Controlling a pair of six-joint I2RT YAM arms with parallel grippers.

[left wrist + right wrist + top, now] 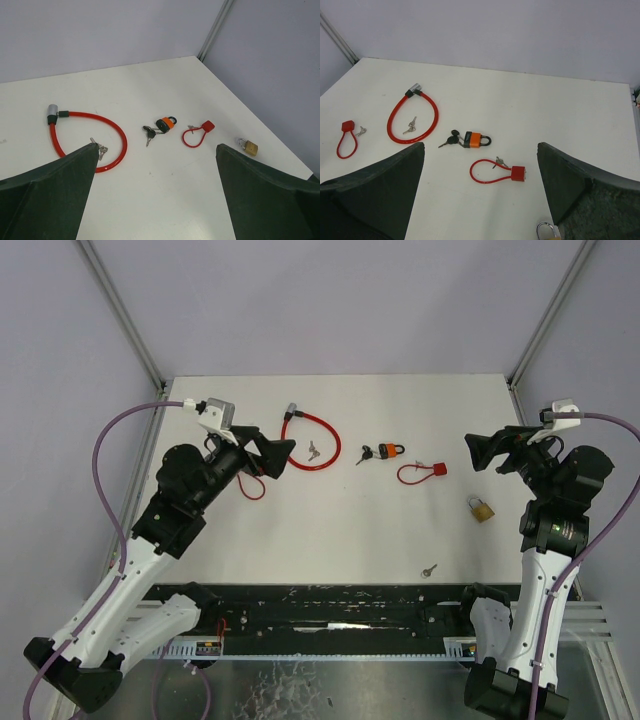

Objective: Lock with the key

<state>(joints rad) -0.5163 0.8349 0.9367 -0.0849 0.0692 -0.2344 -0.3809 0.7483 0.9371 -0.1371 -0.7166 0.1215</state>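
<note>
R gripper (474, 453), L gripper (284, 461): both spread wide, empty. We see brass padlock (481, 508) just behind R gripper, loose key (429, 569) further back; R arm nearer.

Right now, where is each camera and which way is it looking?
Top: above and behind, looking down on the table; left arm and right arm show.
Left wrist: on the left arm, facing right across the table; its open fingers show.
Right wrist: on the right arm, facing left; its open fingers show.
Both wrists share the orange padlock.
</note>
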